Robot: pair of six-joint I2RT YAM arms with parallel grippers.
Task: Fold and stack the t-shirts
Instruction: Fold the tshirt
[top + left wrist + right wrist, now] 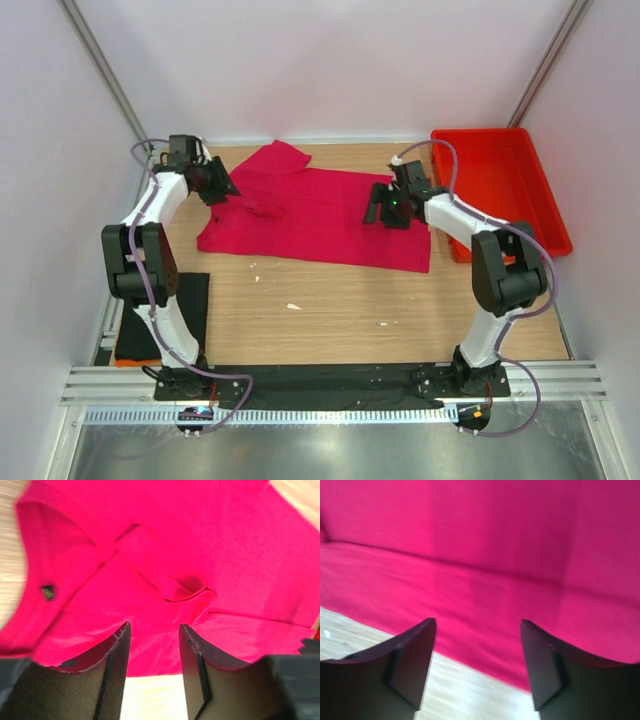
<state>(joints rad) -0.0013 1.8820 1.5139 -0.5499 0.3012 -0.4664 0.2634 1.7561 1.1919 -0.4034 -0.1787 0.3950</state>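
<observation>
only top view shows whole tray [505,180]; my left wrist shows label [46,592]. shirt [320,225] runs left-right, label end toward desk [330,310] left edge. my left gripper [152,627] and right gripper [477,622] spread, empty.

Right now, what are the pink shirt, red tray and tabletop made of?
Pink shirt: soft matte cloth; it creases and folds. Red tray: rigid plastic, probably; smooth moulded rim. Tabletop: wood grain, matte; solid or laminate, unclear.

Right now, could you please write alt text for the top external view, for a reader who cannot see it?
A crimson-pink t-shirt lies spread on a wooden table. The left arm reaches to its left edge, the right arm over its right side. A red tray sits far right.
</observation>
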